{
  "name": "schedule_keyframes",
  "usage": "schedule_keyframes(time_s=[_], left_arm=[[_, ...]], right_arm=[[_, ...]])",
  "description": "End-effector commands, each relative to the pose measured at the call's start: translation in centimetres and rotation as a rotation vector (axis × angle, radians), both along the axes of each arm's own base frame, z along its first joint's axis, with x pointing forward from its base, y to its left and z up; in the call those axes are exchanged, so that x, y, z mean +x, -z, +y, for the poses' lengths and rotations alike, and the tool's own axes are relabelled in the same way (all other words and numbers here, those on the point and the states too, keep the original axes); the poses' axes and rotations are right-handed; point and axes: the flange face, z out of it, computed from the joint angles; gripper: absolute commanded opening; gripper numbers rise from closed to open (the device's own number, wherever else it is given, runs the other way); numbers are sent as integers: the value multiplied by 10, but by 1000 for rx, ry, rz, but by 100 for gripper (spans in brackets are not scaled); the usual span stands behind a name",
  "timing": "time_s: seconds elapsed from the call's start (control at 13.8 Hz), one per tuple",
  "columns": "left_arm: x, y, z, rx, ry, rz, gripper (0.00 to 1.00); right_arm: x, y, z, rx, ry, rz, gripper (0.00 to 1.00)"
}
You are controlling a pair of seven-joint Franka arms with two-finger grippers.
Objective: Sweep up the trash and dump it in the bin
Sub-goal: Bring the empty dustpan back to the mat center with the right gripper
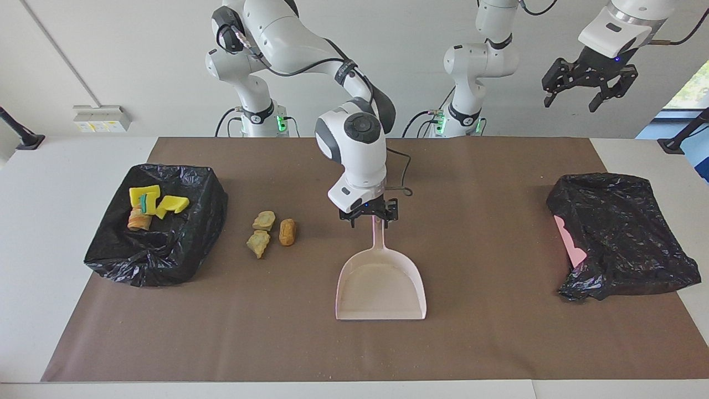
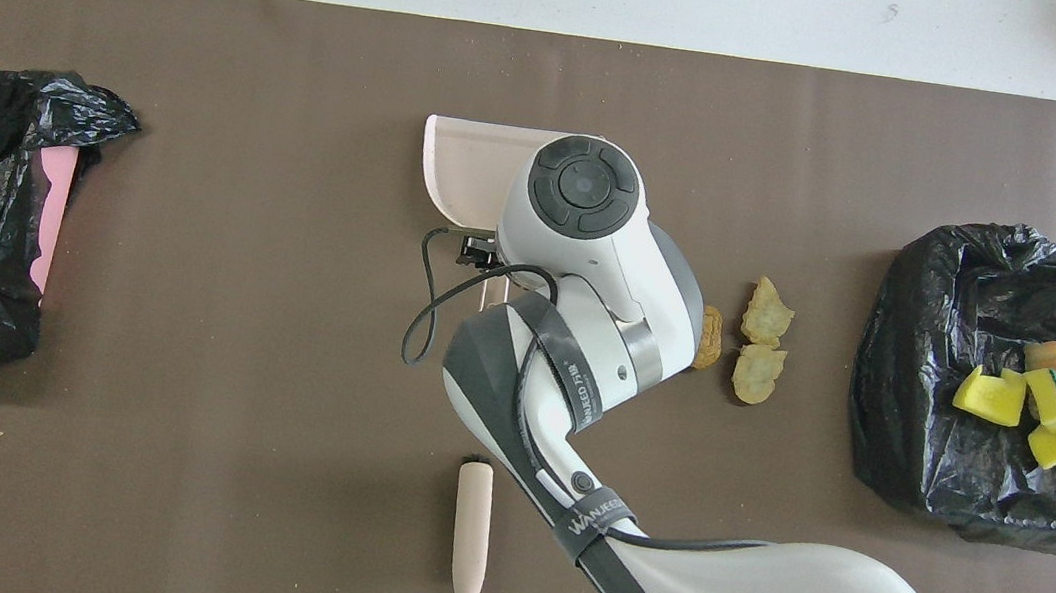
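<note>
A: Trash first. Where is it?

B: Split. Three yellow sponge pieces (image 1: 158,200) and the orange-striped chunk (image 1: 139,219) lie in the black-lined bin (image 1: 183,244) at the right arm's end of the table. Three bread-like lumps (image 1: 271,228) sit loose on the brown mat (image 1: 487,343), between that bin and the dustpan (image 1: 381,282).

A: Dustpan held?

B: No. It lies flat on the mat mid-table, handle pointing toward the robots. The right gripper (image 1: 369,215) is just above the handle's end with its fingers spread, nothing in them. Looks released.

A: Left gripper?

B: Left gripper (image 1: 585,88) hangs high over the left arm's end of the table, fingers apart, empty. Waiting.

A: Anything else?

B: A pink brush handle (image 2: 469,541) lies on the mat nearer the robots than the dustpan; it runs out of frame past the bottom edge in the overhead view. A second black bag (image 1: 620,233) with something pink under it sits at the left arm's end.

A: Step?

B: My read: part done, pan parked, three lumps left. Next likely calls for taking the brush, pushing the lumps into the pan's open mouth, then tipping them into the bin. The pan's mouth faces away from the robots and the lumps lie beside it, so either the pan or the sweep direction needs adjusting.
</note>
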Motion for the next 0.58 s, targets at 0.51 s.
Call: schedule_keyframes(time_s=[0.51], left_arm=[[25,43,-67,-5,113,-128,100]], right_arm=[[-186,-25,-23,38,-41,212,100]])
